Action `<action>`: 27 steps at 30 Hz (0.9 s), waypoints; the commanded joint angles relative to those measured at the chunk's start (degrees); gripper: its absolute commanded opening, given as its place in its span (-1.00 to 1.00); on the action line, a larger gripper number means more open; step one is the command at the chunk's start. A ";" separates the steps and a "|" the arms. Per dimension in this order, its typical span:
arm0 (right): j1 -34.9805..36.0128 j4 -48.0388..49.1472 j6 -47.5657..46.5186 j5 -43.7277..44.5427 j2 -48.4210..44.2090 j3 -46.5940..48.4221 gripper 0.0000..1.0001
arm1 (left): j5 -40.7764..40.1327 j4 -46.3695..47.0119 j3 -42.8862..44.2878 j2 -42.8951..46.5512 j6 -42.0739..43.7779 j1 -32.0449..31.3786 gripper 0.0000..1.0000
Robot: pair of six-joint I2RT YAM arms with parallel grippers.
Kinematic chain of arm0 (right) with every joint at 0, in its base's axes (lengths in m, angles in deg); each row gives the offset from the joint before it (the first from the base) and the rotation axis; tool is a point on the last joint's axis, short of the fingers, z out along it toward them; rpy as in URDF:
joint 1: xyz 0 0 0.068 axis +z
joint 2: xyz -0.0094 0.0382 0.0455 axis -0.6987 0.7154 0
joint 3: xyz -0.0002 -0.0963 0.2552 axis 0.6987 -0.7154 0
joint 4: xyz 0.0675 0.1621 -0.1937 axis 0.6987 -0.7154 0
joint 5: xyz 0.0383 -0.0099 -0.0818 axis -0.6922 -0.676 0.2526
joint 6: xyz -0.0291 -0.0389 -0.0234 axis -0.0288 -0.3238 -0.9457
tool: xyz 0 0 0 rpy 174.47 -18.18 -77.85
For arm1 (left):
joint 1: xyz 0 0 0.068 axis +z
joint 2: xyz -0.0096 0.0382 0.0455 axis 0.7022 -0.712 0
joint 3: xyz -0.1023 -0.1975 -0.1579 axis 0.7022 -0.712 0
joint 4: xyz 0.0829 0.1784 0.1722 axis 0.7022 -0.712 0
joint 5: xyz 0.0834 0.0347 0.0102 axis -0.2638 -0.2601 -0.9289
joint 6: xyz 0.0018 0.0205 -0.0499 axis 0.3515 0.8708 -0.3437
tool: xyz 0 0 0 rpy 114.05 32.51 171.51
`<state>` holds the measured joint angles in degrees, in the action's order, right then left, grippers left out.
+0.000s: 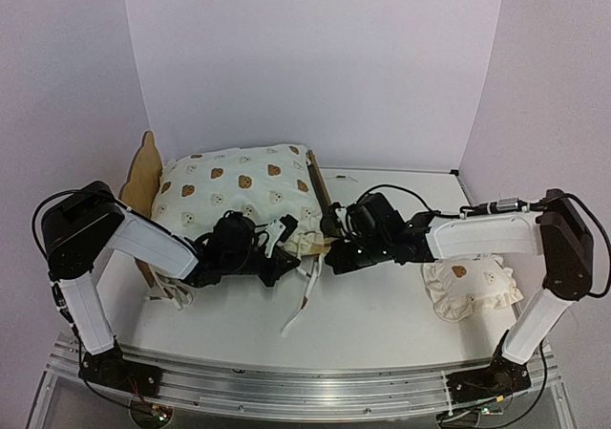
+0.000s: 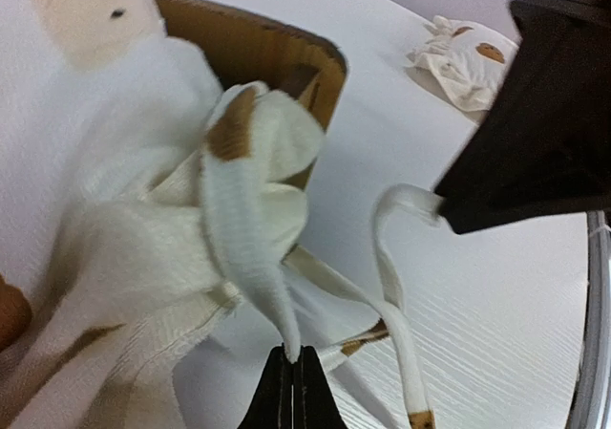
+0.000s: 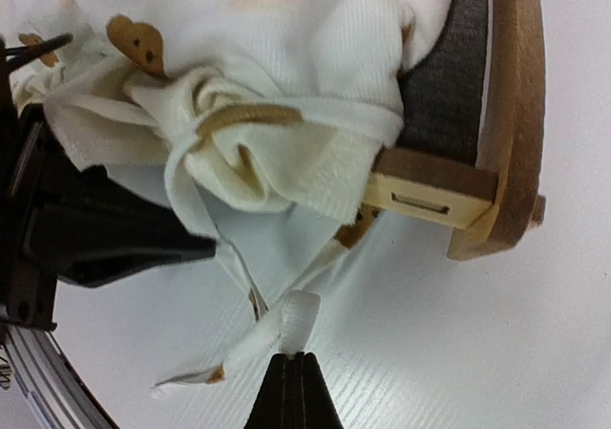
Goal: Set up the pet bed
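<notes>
Ahead of left gripper, pinched shut on ribbed tie, and right gripper, likewise on folded tie: cushion (corner bunched) on pet bed.

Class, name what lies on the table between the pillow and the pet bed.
Bare tabletop: the left wrist view shows nothing on it between the pet bed and the pillow. In the top view, the right arm reaches above that stretch.

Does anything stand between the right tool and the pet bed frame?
Yes, partly. The right tool is shut on a cushion tie, and the bunched cushion corner covers part of the pet bed frame; its wooden side rail and the end of its front rail show bare.
</notes>
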<state>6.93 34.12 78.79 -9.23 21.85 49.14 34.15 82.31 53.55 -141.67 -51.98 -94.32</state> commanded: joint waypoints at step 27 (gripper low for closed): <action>-4.90 27.80 5.50 -19.99 17.63 5.54 -1.00 | 25.71 -32.64 5.63 16.40 44.06 8.75 -0.29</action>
<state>2.81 58.18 83.47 -27.55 38.29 55.13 55.17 56.20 58.12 -130.43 -21.82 -87.97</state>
